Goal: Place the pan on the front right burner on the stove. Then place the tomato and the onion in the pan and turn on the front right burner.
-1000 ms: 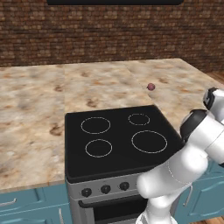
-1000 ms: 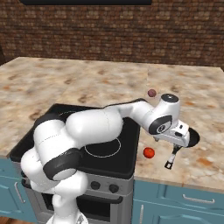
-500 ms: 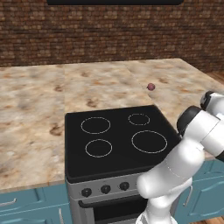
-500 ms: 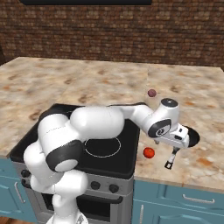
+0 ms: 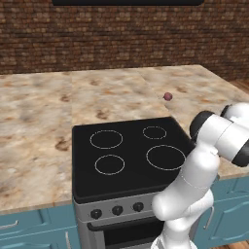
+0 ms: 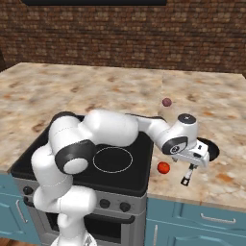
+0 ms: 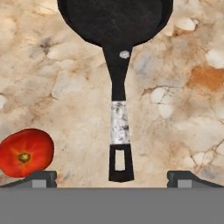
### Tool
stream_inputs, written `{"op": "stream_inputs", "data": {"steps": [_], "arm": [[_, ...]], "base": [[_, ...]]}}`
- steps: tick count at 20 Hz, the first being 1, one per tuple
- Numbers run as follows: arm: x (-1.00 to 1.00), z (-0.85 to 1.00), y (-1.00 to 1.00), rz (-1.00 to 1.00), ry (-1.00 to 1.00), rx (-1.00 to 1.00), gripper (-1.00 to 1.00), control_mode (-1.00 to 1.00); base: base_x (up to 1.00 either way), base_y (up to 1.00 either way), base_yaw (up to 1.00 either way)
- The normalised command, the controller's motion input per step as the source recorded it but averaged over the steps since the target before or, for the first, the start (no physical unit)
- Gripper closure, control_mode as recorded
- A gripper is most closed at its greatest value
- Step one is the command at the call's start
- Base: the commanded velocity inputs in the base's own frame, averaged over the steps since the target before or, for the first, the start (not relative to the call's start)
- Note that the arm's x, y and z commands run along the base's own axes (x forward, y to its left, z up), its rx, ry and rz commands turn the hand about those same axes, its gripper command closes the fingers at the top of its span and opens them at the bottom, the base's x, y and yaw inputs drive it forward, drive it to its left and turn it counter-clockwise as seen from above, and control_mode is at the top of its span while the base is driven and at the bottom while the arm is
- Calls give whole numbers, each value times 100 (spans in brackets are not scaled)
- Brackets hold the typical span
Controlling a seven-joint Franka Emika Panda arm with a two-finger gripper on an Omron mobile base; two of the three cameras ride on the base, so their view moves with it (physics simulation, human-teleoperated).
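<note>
In the left base view, the onion (image 5: 168, 96) is lying on the bench (image 5: 39, 116) behind the stove (image 5: 129, 155). In the right base view, the hand (image 6: 192, 161) is hovering over the pan (image 6: 210, 149), right of the stove beside the tomato (image 6: 164, 167). In the hand view, its fingers (image 7: 41, 178) are standing apart, straddling the pan's handle (image 7: 119, 127).

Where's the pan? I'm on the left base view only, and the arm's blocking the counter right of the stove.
Observer: The pan sits on the counter right of the stove, partly behind the hand.
Operator: And the tomato?
Observer: The tomato lies on the counter between the stove's edge and the pan's handle.
Operator: Is the gripper ready to grab?
Observer: The gripper is open, its fingertips either side of the handle's end in the hand view, holding nothing.
Operator: Is the onion near it?
Observer: No, the onion is farther back on the counter.
</note>
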Motion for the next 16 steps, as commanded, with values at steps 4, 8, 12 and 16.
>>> {"op": "stream_inputs", "data": {"steps": [4, 8, 12, 16], "arm": [[2, -17, -21, 0, 0, 0, -100, -100], [1, -13, -21, 0, 0, 0, -100, -100], [5, -10, -8, 0, 0, 0, -100, -100], [7, -9, 0, 0, 0, 0, -100, -100]], "base": [[0, 0, 0], [0, 0, 0], [0, 0, 0], [0, 0, 0]]}}
